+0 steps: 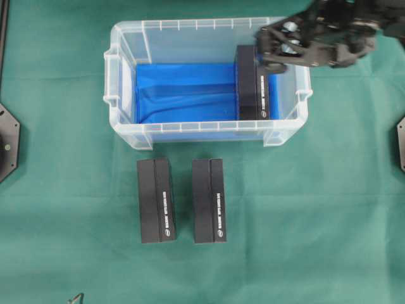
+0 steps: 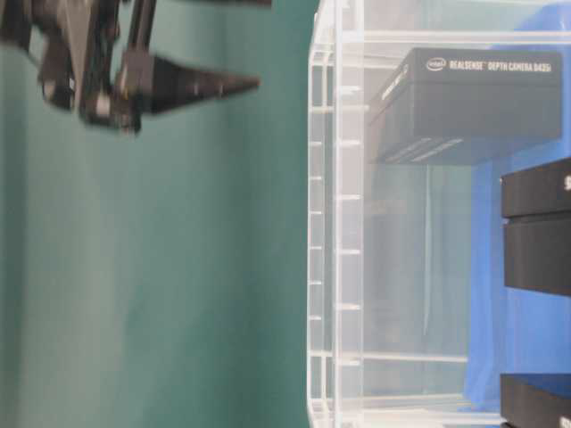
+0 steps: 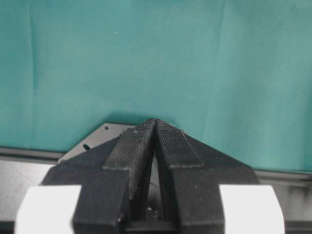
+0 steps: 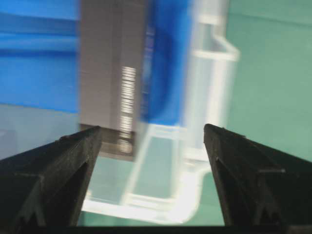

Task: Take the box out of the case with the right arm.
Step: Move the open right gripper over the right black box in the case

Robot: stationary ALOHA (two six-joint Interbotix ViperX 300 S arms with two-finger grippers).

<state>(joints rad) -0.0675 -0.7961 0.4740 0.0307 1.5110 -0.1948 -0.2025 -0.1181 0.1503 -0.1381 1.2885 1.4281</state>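
Note:
The clear case [image 1: 190, 25] stands on the green cloth with a blue sheet [image 1: 183, 92] on its bottom. A black box [image 1: 252, 85] lies inside, against its right end. My right gripper [image 1: 264, 52] hovers open over the case's far right corner, above the box's far end and apart from it. In the right wrist view the fingers [image 4: 73, 161] stand wide with nothing between them; the blurred box [image 4: 109, 73] and the case rim [image 4: 161, 207] lie below. The left gripper [image 3: 155, 123] is shut and empty above bare cloth.
Two more black boxes [image 1: 155, 200] [image 1: 209, 200] lie side by side on the cloth in front of the case. Black arm bases sit at the left edge [image 1: 6, 142] and the right edge [image 1: 400, 142]. From table level the gripper [image 2: 241, 85] hangs clear of the case wall [image 2: 339, 223].

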